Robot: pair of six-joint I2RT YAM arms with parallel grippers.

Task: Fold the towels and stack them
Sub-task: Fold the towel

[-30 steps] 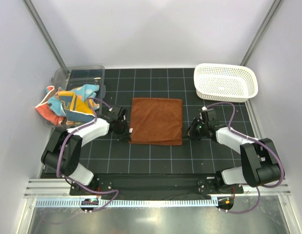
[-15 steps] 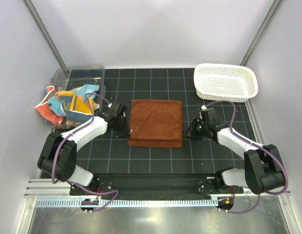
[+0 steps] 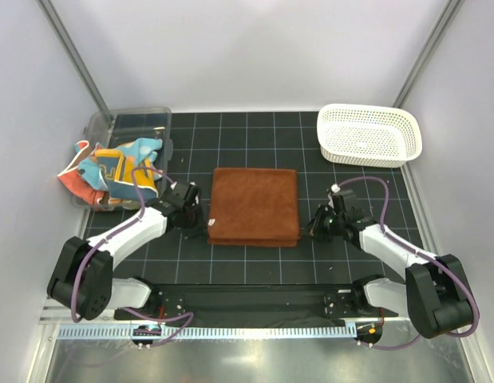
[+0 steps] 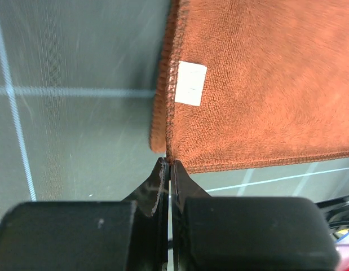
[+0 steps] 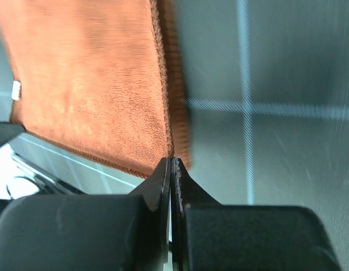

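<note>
A rust-brown towel [image 3: 254,206] lies doubled over in the middle of the black grid mat. My left gripper [image 3: 204,223] is shut on its near left corner; in the left wrist view the tips [image 4: 169,162] pinch the hem of the brown towel [image 4: 259,84] just below its white label [image 4: 190,83]. My right gripper [image 3: 309,230] is shut on the near right corner, its tips [image 5: 172,160] nipping the edge of the towel [image 5: 89,84]. A heap of patterned towels [image 3: 111,171] in blue, orange and coral sits at the left.
The patterned heap spills over a clear plastic bin [image 3: 139,120] at the back left. A white lattice basket [image 3: 369,134] stands at the back right. Black mat [image 3: 254,271] shows between the brown towel and the arm bases.
Both grippers have drawn back toward the near edge with the towel's corners in them. The upper layer now reaches the near edge, and the towel sits slightly nearer.
</note>
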